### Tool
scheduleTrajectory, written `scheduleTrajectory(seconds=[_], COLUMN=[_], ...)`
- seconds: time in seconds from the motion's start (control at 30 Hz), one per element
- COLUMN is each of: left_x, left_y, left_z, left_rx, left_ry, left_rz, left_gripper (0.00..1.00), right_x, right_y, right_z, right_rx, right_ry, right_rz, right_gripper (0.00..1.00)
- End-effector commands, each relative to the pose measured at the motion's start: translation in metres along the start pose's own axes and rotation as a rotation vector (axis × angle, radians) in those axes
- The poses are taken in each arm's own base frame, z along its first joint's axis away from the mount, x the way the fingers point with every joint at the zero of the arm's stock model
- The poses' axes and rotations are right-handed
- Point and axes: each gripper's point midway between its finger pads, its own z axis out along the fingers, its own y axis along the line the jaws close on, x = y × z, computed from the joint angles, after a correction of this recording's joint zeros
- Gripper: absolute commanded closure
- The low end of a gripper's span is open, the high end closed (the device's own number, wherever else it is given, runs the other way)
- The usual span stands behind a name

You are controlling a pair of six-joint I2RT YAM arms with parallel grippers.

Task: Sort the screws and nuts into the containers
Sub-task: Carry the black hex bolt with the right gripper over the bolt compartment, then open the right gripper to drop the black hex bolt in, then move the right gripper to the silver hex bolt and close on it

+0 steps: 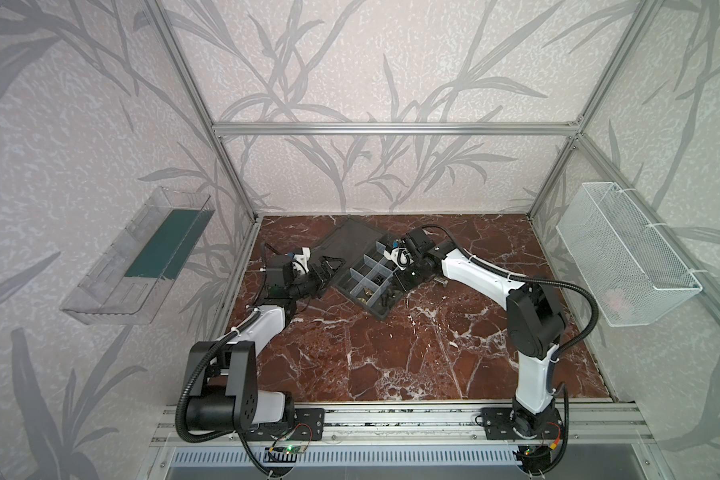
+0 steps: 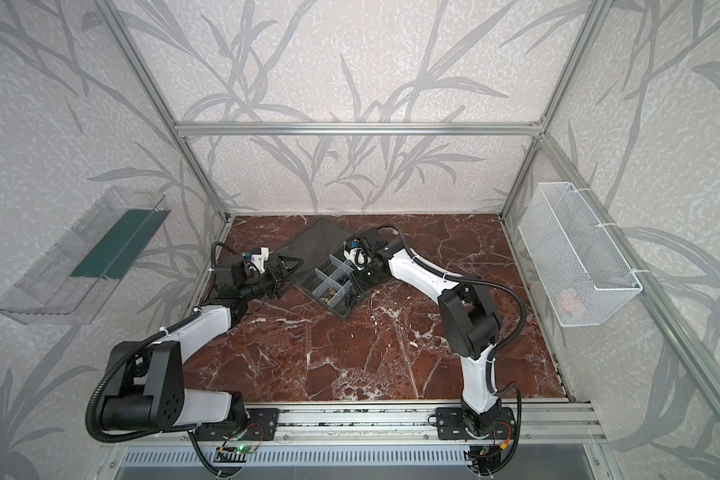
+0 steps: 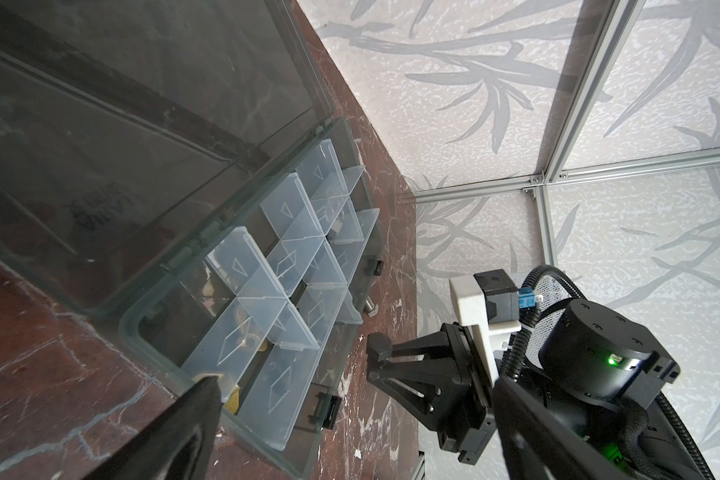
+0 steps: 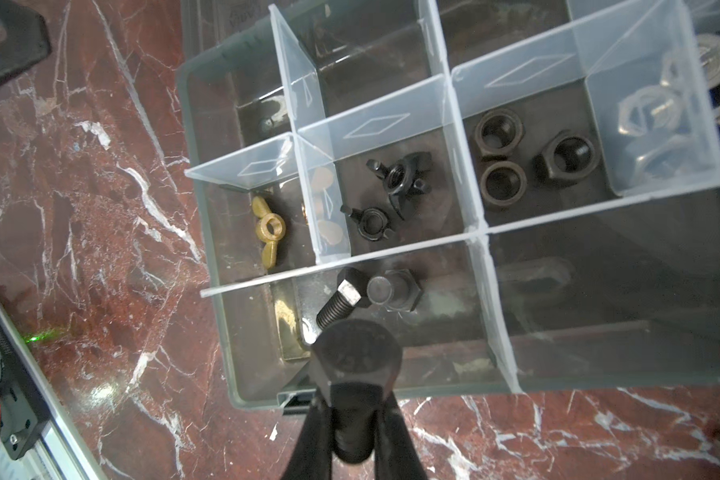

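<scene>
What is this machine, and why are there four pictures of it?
It is two robot arms mounted at a table's front edge. Two pictures look down from overhead; the other two come from a camera on each wrist. On the red marble table lies an open organizer box whose divided cells hold black nuts, a brass wing nut and two black bolts. The right hand pinches another black bolt by its shaft, over the cell with the bolts. The left hand is open and empty by the box's lid.
</scene>
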Motion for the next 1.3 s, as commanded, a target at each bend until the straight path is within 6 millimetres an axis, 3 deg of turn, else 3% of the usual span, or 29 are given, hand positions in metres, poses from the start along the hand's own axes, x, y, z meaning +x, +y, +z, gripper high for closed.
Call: scheduleTrajectory(seconds=[0.0,0.2,0.3,0.4,0.63,0.77,0.97,1.27], left_x=[-0.005,-0.005,-0.005,-0.005,-0.005,-0.005,-0.005,-0.006], left_y=[-0.011,-0.011,-0.011,-0.010,-0.011,-0.012,-0.013,-0.014], left_z=[-0.004,-0.004,-0.004,-0.004,-0.004,-0.004,-0.004,-0.004], left_rx=[0.024,0.025,0.025,0.023,0.025,0.027,0.030,0.032], left_ry=[-0.016,-0.018,-0.017,-0.017,-0.019,-0.018,-0.015,-0.016], left_rz=[0.029,0.033,0.031,0.029,0.031,0.031,0.032,0.034], left_gripper=[0.01,0.00,0.00,0.00,0.00,0.01,0.01,0.01], right_x=[0.001,0.006,0.006,0.007,0.003,-0.001,0.009,0.053], right_y=[-0.002,-0.006,-0.009,-0.010,-0.009,-0.015,-0.055,-0.134], right_z=[0.002,0.009,0.009,0.010,0.004,-0.012,-0.042,-0.075], right_rx=[0.032,0.046,0.064,0.069,0.077,0.132,0.271,0.389], right_ry=[0.033,0.060,0.063,0.065,0.049,0.019,0.025,0.093], right_rz=[-0.016,-0.010,-0.010,-0.013,-0.021,-0.031,0.040,0.117], right_gripper=[0.99,0.95,0.78,0.69,0.61,0.58,0.55,0.51])
